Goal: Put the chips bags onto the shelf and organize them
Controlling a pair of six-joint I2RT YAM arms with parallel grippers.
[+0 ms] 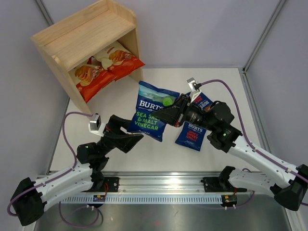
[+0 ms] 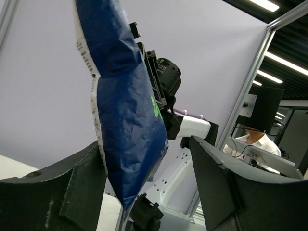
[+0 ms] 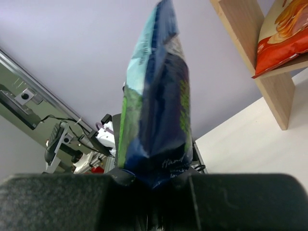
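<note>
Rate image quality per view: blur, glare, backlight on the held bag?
Top external: even light, sharp, print on the Burts bag readable, soft shadows. Left wrist: bag dark against the bright wall, ceiling lights glare at upper right. Right wrist: bag slightly soft up close, own fingers a dark blurred band along the bottom.

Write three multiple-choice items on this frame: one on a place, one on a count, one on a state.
1. Where do the red-and-cream bags lie? A: shelf's lower tier. B: shelf's top. C: behind the shelf.
2. How many bags are on the shelf? A: one. B: two. C: four.
3. The right gripper is: A: open and empty. B: shut on the Sea Salt Burts bag. C: out of view.
Key: 1A, both rest on the lower tier; 2B, two lie side by side; 3B, its wrist view shows the bag's edge pinched.
</note>
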